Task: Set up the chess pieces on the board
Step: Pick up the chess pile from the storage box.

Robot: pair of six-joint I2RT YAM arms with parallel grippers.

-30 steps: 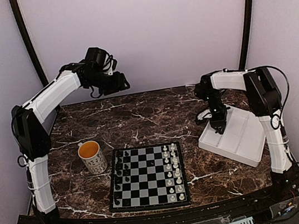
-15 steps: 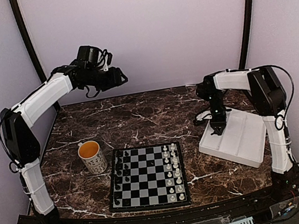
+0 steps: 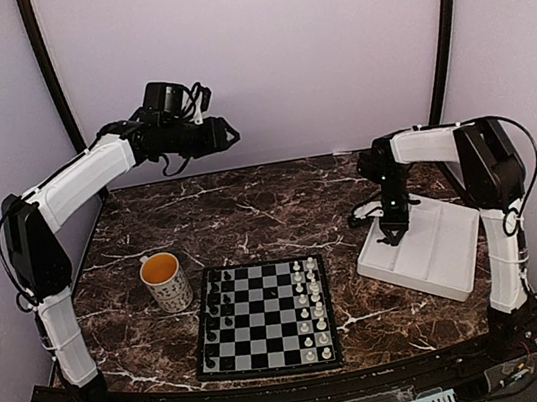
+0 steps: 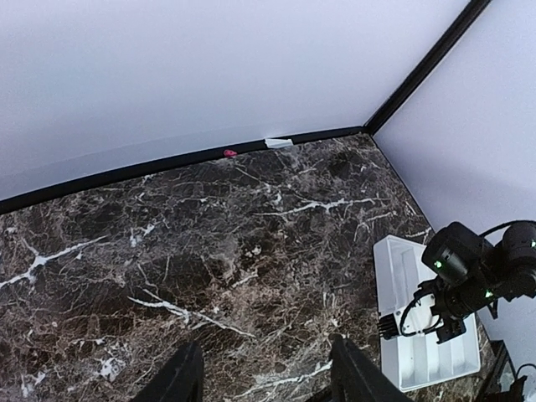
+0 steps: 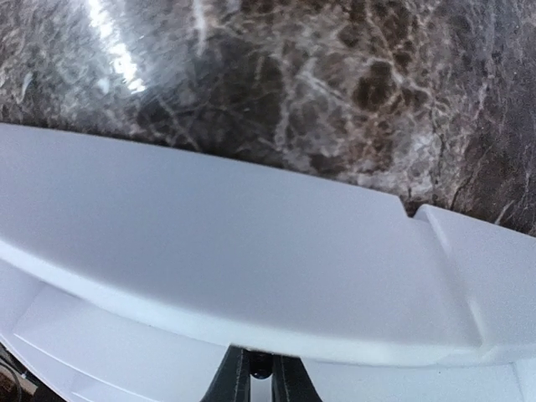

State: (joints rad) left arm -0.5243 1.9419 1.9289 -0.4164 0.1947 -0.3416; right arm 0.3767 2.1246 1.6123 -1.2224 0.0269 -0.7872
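The step in hand looks like a pick from the tray. The right gripper stands tip-down in the tray's left end, and the wrist view shows its jaws nearly together on a small dark thing, likely a black piece. More black pieces line the left side of the board and white pieces its right. The board lies near the front of the tabletop, beside a mug. The left gripper hangs high over the back, jaws part open on nothing. The next move calls for a straight lift clear of the tray wall, then a carry to a free square on the black side. Against a second ago, the right jaws have drawn in from wide apart and the left gripper has swung a little rightward; the board is unchanged
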